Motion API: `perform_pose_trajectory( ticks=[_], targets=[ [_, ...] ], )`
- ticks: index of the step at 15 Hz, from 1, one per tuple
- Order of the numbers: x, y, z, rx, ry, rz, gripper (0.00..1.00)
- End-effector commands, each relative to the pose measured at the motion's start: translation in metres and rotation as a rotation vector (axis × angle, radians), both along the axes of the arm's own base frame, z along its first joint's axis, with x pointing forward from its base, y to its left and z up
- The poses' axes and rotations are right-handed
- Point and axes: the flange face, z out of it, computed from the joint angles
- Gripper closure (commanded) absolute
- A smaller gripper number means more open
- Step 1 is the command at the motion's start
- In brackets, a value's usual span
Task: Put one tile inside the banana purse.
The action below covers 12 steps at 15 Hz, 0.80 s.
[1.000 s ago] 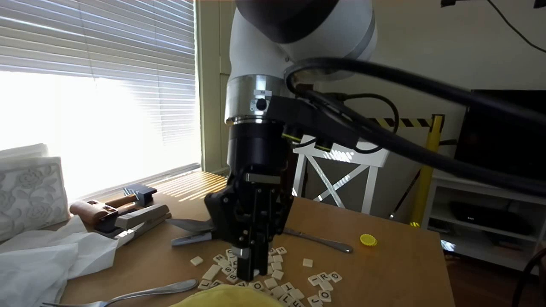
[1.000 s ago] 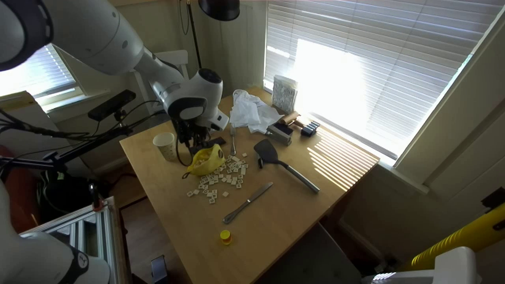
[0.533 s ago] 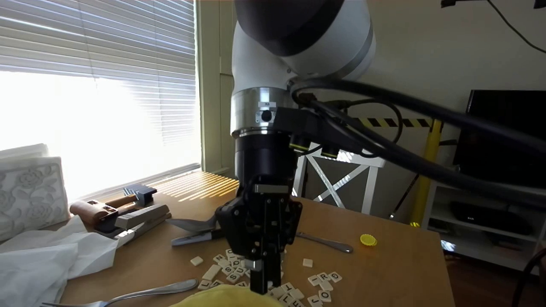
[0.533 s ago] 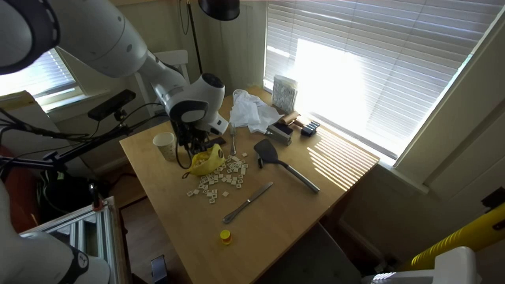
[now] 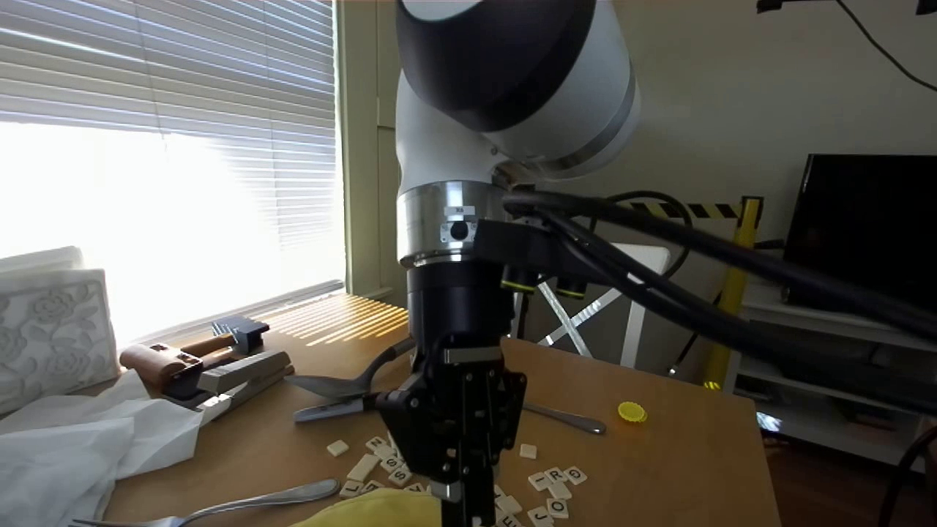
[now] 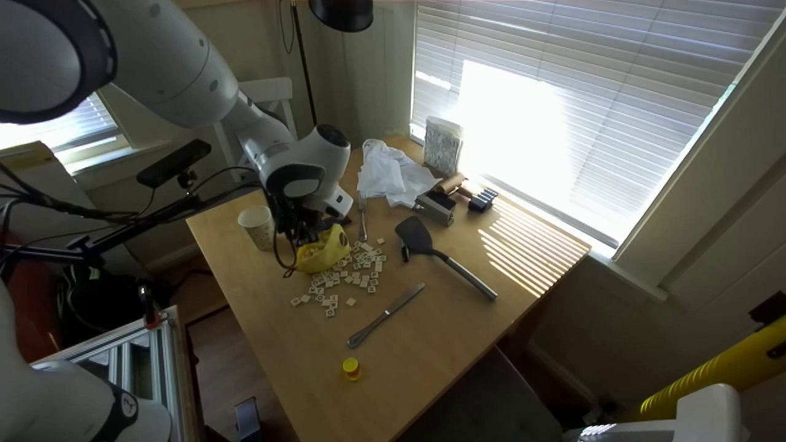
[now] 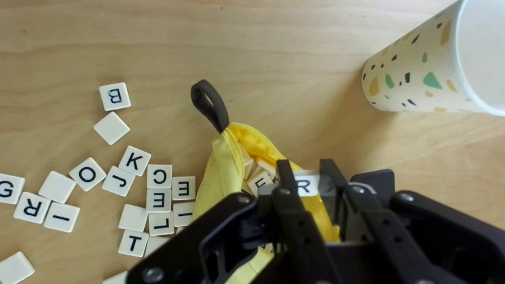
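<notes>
The banana purse [image 7: 219, 169] is a soft yellow pouch with a dark loop, unzipped, with several tiles inside. It also shows in both exterior views, on the table [image 6: 331, 250] and, in one, cut off at the bottom edge [image 5: 373, 510]. My gripper [image 7: 305, 173] is shut on a cream tile marked R [image 7: 307, 185]. The tile spans the gap between the fingertips. In the wrist view, gripper and tile stand over the purse's opening, near its right side. How high the tile is above the rim I cannot tell. In an exterior view the gripper [image 5: 468, 509] reaches down beside the purse.
Several loose tiles [image 7: 159, 200] lie beside the purse. A speckled cup [image 7: 422, 71] stands near it. A fork [image 6: 363, 221], a black spatula [image 6: 417, 235], a knife [image 6: 387, 314], a stapler [image 6: 435, 210], white paper [image 6: 393, 175] and a small yellow-topped pot [image 6: 351, 368] are also on the table.
My arm and gripper have moved down toward the purse. In an exterior view the gripper has also shifted slightly right, its fingertips now at the bottom edge. The purse and loose tiles have not visibly moved.
</notes>
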Motion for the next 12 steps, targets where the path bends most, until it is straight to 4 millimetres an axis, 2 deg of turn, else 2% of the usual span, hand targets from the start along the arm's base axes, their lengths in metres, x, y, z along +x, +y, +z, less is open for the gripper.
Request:
perform_pose_trajectory(
  ticks=[1,2,3,12],
  targets=[
    [0.0048,0.0008,-0.0009,0.009,0.012,-0.009,0.95],
    [0.0054,0.0,-0.0004,0.009,0.01,-0.012,0.95],
    [0.0013,-0.0013,-0.001,-0.001,0.002,-0.003,0.78],
    [0.0025,-0.0014,-0.0003,0.0,0.0,-0.004,0.78]
  ],
)
